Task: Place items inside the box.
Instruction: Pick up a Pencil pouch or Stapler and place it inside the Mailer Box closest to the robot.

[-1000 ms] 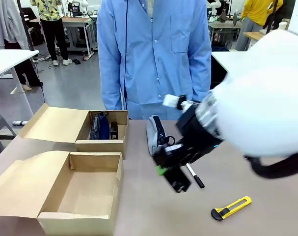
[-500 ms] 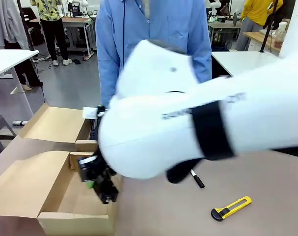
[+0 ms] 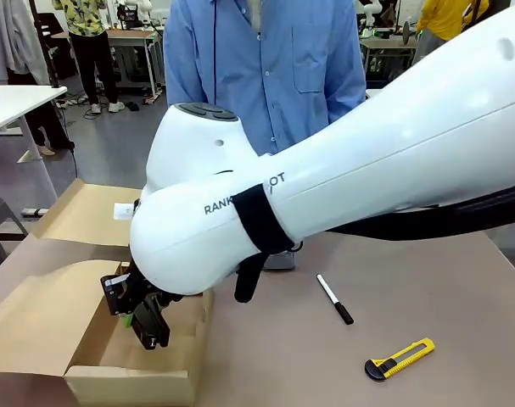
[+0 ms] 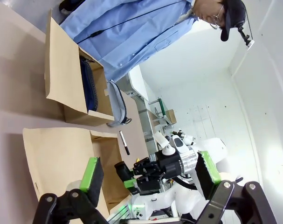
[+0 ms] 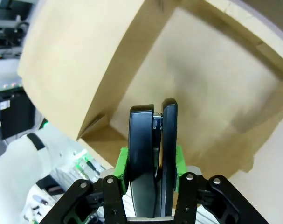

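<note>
A yellow and black utility knife (image 3: 399, 359) lies on the brown desk (image 3: 461, 314) at the near right. At the near left sits an open cardboard box (image 3: 125, 383), the bigger of two, with its wide flap (image 3: 32, 326) folded out to the left.

The white right arm (image 3: 367, 170) reaches across the desk from the right. Its claw (image 3: 143, 316) points down over the inside of this box, closer to the left wall. The claw is partly closed, with its green pads (image 5: 122, 163) pressed against both sides of a black stapler (image 5: 150, 149). It holds the stapler above the bare cardboard floor of the box.

The left claw (image 4: 148, 170) is spread wide, and there is nothing between its pads.

A little farther back, right of the middle, a white marker pen (image 3: 334, 298) with a black cap lies on the desk, apart from the knife. Farther back on the left stands the smaller cardboard box (image 4: 78, 115), also open, with a dark blue pouch (image 4: 87, 86) inside it. A grey pencil case (image 4: 117, 102) lies on the desk just beside that box, on its right.

At the far edge of the desk stands a person in a light blue shirt (image 3: 274, 76).
</note>
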`<state>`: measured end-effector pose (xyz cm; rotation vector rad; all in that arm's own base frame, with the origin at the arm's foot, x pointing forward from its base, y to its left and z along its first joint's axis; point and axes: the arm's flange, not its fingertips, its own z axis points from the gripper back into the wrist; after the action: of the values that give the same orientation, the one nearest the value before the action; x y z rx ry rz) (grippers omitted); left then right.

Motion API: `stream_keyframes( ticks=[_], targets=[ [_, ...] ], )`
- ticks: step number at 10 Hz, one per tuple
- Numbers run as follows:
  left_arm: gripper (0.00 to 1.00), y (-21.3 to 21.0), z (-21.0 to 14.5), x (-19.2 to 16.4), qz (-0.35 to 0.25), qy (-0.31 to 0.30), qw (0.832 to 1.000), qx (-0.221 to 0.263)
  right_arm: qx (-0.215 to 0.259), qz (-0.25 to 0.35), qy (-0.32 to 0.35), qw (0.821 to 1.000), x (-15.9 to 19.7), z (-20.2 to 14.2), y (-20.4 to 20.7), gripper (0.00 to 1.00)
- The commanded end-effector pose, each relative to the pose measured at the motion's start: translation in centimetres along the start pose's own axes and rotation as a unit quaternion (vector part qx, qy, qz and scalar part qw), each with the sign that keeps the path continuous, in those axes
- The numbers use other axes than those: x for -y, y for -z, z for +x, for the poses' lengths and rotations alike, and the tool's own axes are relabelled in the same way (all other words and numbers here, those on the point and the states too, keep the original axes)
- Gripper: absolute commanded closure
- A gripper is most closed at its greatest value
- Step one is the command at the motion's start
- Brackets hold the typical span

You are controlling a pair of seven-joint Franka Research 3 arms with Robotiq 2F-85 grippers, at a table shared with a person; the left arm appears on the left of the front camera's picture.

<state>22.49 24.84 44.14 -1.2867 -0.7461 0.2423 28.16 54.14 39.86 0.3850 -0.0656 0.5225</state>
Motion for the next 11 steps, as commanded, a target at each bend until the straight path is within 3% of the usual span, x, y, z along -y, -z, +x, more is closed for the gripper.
stream_keyframes(
  ticks=[1, 3, 5, 6, 11],
  targets=[
    [0.0, 0.1, 0.0, 0.1, -0.011, 0.01, 1.0, 0.007, 0.015, -0.025, 0.027, 0.999, -1.3, 1.2, 0.9, 0.57],
    [0.0, 0.1, 0.0, 0.1, -0.011, 0.01, 1.0, 0.007, 0.052, -0.015, 0.032, 0.998, -0.6, 2.1, 1.4, 0.57],
    [0.0, 0.1, 0.0, 0.1, -0.011, 0.01, 1.0, 0.007, 0.033, 0.014, 0.035, 0.999, 0.0, 2.3, 1.8, 0.57],
    [0.0, 0.1, 0.0, 0.1, -0.011, 0.01, 1.0, 0.007, 0.025, 0.012, 0.03, 0.999, 0.2, 2.3, 2.0, 0.0],
    [0.0, 0.1, 0.0, 0.1, -0.011, 0.01, 1.0, 0.007, 0.026, 0.02, 0.035, 0.999, 0.3, 2.2, 1.9, 0.0]
  ],
)
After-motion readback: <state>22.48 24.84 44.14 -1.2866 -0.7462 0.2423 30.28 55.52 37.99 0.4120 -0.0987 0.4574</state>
